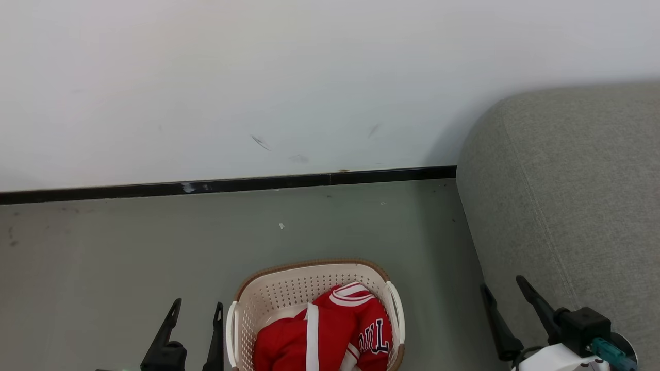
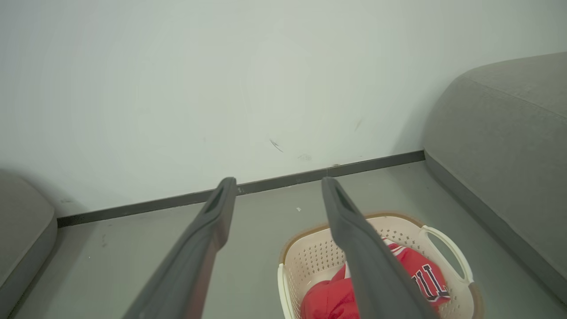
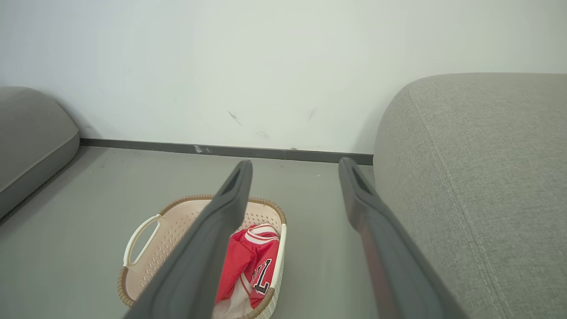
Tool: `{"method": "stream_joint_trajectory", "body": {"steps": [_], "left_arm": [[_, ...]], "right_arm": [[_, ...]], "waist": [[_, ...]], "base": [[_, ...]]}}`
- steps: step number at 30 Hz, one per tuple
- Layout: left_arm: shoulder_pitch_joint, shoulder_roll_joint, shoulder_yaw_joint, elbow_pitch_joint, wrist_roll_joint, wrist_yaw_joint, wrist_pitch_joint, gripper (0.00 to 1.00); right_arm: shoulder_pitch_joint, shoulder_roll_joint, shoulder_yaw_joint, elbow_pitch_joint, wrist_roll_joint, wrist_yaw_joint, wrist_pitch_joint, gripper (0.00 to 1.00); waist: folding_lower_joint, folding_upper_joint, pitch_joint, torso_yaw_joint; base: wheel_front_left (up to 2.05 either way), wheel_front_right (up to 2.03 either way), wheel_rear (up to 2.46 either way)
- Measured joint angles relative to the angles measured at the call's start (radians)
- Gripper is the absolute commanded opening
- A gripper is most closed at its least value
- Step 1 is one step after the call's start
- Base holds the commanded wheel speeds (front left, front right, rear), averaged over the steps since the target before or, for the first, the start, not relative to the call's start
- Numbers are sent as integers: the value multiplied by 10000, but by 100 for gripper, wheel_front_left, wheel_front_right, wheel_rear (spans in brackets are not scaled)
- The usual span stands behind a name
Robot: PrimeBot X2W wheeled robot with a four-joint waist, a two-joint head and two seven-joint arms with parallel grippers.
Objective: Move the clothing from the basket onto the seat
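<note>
The cream perforated basket (image 1: 289, 288) with a brown rim stands on the floor at the bottom centre of the head view. Red clothing (image 1: 330, 330) with white stripes and dark letters lies bunched inside it, also seen as the clothing (image 2: 416, 270) and the clothing (image 3: 250, 261). The grey sofa seat (image 1: 567, 196) rises to the basket's right. My left gripper (image 1: 198, 305) stands open beside the basket's left handle, with nothing between its fingers. My right gripper (image 1: 504, 283) stands open in front of the sofa's edge, empty too.
A white wall with a black skirting board (image 1: 227, 184) runs behind the basket. Grey floor (image 1: 129, 257) spreads left of the basket. A second grey cushion (image 3: 31, 133) sits at the far left in the right wrist view.
</note>
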Motion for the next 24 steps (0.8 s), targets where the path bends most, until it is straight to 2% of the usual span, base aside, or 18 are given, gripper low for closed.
{"method": "stream_joint_trajectory", "body": {"steps": [11,24], "left_arm": [[-794,148,-617,646,489,-443,121,100],[-2050,-128,-1574,1990,918,-968,477,100]], "right_arm": [[124,-13,-453,-568,-2,0,-2,100],[123,-171,-986,-1894,-207,0,-33,100]], "waist": [[0,0,478,-147],[-1,0,1380,-500]], "base": [[0,0,0],[0,0,0]]}}
